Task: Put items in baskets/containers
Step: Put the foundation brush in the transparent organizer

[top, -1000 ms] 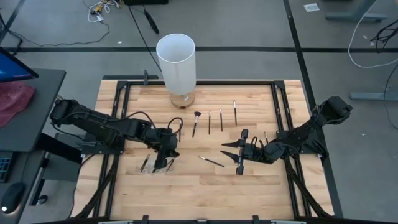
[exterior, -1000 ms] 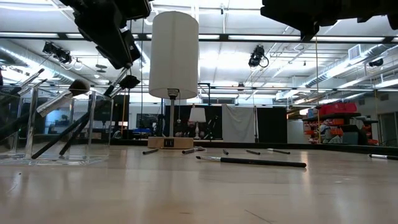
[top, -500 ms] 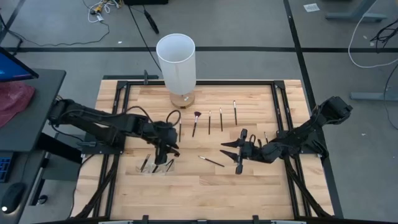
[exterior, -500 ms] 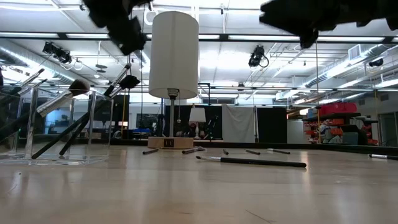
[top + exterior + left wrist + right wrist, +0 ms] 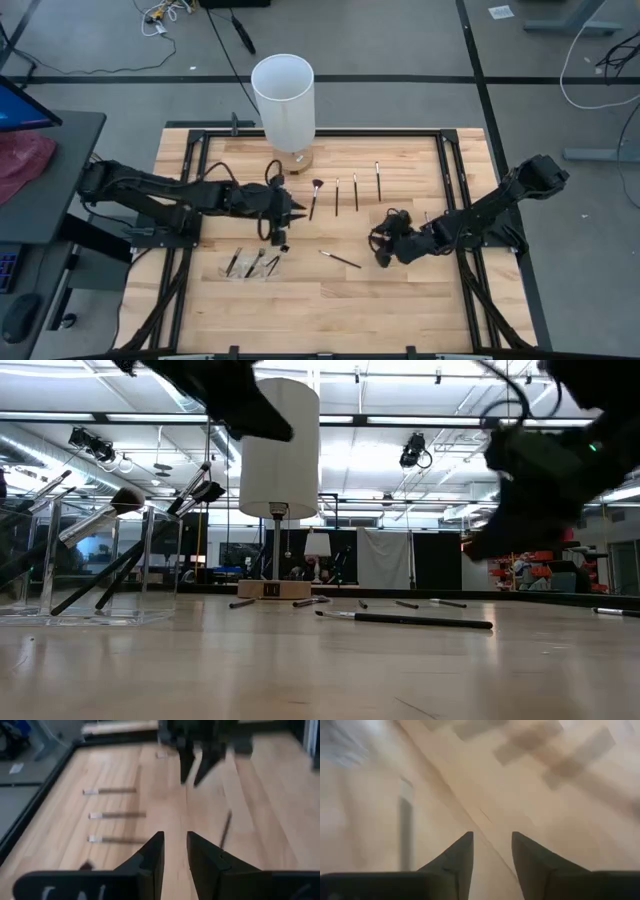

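Observation:
The clear container [image 5: 251,265] stands near the table's left front, and several brushes [image 5: 110,560] lean inside it with their tips against its walls. A row of loose brushes [image 5: 337,196] lies flat at the table's middle far side, and one lone brush [image 5: 340,259] lies nearer. My left gripper [image 5: 290,225] [image 5: 175,852] is open and empty. It hovers between the container and the row, pointing toward the table's right. My right gripper [image 5: 383,245] [image 5: 492,852] is open and empty, tipped down just right of the lone brush.
A tall white cylinder [image 5: 283,100] stands on a wooden base at the far middle edge. Black frame rails [image 5: 200,180] run along the table's left and right sides. One more brush [image 5: 427,216] lies beside the right arm. Bare wood shows along the near edge.
My left gripper has risen from over the container and swung toward the table's far right, turning to point at the right arm. My right gripper has tipped its fingers down toward the table near the lone brush. No brush has moved.

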### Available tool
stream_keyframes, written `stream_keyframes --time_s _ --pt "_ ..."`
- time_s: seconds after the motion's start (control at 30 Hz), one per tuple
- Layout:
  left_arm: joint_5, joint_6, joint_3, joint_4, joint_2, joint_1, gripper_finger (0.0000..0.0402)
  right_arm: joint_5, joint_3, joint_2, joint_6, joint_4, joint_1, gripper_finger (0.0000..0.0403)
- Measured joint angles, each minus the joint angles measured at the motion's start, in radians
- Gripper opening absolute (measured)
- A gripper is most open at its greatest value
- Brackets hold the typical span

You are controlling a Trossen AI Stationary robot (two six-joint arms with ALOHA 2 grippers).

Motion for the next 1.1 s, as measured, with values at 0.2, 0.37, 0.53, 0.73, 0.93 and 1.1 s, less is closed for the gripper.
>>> stream_keyframes --time_s 0.2,0.37,0.53,0.73,0.93,1.1 --pt "0.025 -0.071 -0.159 0.261 0.017 0.04 0.0085 -0.163 0.0 -0.087 0.367 -0.478 0.001 0.0168" --pt "0.025 -0.127 -0.235 0.457 0.05 0.033 0.0085 -0.175 0.0 -0.156 0.566 -0.794 0.015 0.0193" --pt "0.025 -0.134 -0.258 0.527 0.065 0.008 0.0085 -0.148 -0.002 -0.163 0.643 -0.847 0.036 0.0196" --pt "0.025 -0.131 -0.259 0.527 0.065 -0.022 0.0085 -0.118 -0.003 -0.123 0.735 -0.858 0.041 0.0178" --pt "0.021 -0.119 -0.259 0.531 0.066 -0.029 0.0085 -0.088 -0.003 -0.071 0.804 -0.865 0.024 0.0159" --pt "0.021 -0.118 -0.259 0.536 0.066 -0.028 0.0085 -0.117 -0.002 -0.055 0.771 -0.865 -0.036 0.016"
